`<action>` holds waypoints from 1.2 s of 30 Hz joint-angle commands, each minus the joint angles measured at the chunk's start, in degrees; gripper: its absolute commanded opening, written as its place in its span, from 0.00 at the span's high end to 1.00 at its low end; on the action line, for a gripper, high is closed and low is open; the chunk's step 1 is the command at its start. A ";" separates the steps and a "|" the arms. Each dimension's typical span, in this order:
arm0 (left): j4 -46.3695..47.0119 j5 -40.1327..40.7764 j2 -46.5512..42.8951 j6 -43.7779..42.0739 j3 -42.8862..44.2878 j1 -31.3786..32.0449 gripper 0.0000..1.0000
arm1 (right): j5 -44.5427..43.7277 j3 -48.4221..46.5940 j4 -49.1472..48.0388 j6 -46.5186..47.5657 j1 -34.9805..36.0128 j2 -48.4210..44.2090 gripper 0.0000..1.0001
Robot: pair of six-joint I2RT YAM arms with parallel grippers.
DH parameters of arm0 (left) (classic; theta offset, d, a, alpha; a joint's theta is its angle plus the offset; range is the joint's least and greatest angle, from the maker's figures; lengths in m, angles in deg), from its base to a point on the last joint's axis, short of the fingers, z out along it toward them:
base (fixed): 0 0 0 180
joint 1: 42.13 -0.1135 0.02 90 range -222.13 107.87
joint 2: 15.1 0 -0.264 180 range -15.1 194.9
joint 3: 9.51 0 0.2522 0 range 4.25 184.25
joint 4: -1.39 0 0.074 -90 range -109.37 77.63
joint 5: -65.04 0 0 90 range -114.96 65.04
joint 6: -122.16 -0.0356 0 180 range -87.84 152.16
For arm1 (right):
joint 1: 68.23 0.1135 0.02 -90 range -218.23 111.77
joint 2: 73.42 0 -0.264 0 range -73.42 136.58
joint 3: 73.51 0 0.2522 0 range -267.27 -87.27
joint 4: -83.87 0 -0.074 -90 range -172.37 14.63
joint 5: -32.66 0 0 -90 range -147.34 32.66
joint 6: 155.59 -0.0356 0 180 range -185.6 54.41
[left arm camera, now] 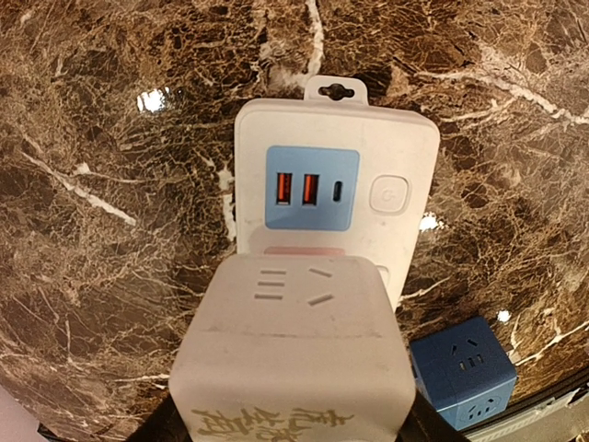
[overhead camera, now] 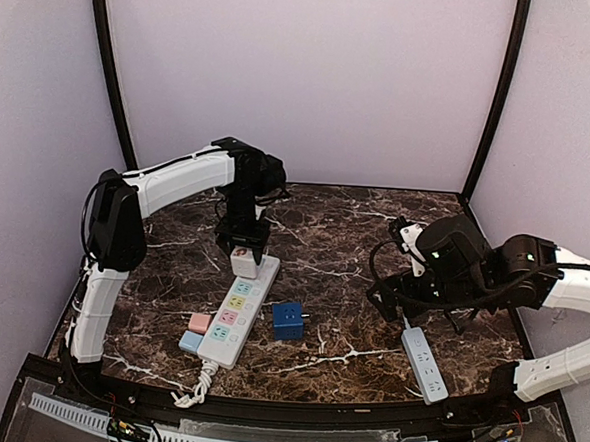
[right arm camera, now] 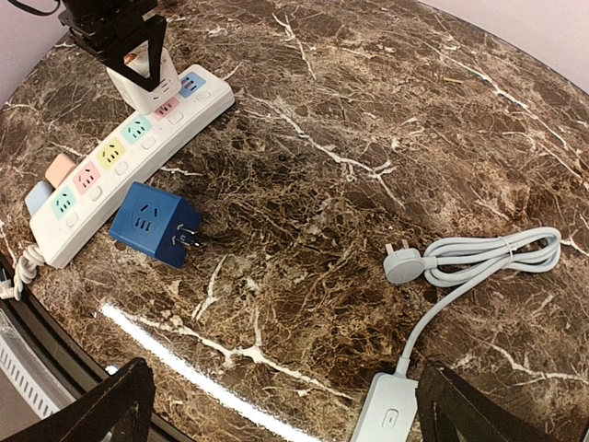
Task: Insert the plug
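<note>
My left gripper (overhead camera: pixel 241 248) is shut on a white cube plug (overhead camera: pixel 242 263) and holds it over the far end of the white power strip (overhead camera: pixel 231 322). In the left wrist view the cube (left arm camera: pixel 294 350) covers the pink socket just in front of the blue USB panel (left arm camera: pixel 311 189); its pins are hidden. The right wrist view shows the same cube (right arm camera: pixel 147 87) on the strip (right arm camera: pixel 97 189). My right gripper (right arm camera: pixel 285 414) is open and empty above the table, over a grey power strip (right arm camera: pixel 386 416).
A blue cube plug (overhead camera: pixel 288 320) lies on its side right of the white strip. Pink (overhead camera: pixel 200 322) and light blue (overhead camera: pixel 190 341) cubes sit at its left. The grey strip (overhead camera: pixel 426 363) has a coiled cable (right arm camera: pixel 497 253) and a loose plug (right arm camera: pixel 403 265).
</note>
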 commanded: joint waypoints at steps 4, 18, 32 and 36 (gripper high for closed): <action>-0.62 -0.02 1.93 2.14 1.40 -0.16 0.99 | 0.24 0.14 -0.58 -0.22 -0.33 0.27 0.01; -2.95 0.80 1.93 1.89 2.22 -0.16 0.99 | 0.40 0.30 -0.68 -0.11 -0.33 0.39 0.01; -1.65 0.16 1.71 0.83 -1.07 -0.16 0.99 | 0.46 1.00 -0.96 -0.40 -0.37 0.31 0.01; -0.43 -0.07 1.30 0.85 -3.00 -0.09 0.99 | 0.38 1.19 -0.92 -0.63 -0.34 0.43 0.01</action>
